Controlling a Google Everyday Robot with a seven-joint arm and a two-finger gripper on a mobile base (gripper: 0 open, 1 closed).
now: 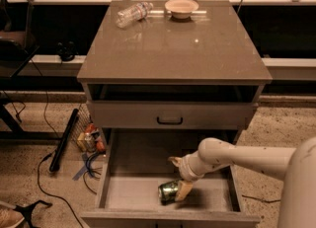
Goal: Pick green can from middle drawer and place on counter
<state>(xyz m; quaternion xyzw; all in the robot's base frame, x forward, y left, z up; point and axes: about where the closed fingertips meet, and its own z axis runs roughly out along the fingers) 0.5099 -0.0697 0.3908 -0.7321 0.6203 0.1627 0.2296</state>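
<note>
Gripper [179, 175] is inside the open middle drawer [129, 192], reaching in from the right on the white arm [242, 156]. Jaws stand spread: one finger [174, 161] points toward the back of the drawer, and the other finger [185, 190] angles down toward the drawer's front wall. The green can [169, 192] lies on its side on the drawer floor, against the inner side of the lower finger and touching it. It sits in the gap between the jaws and is not pinched. Far beyond the jaws, above the closed drawer front [123, 115], the counter [173, 54] carries a clear water bottle [132, 13] lying down and a bowl [181, 7] at its rear edge.
</note>
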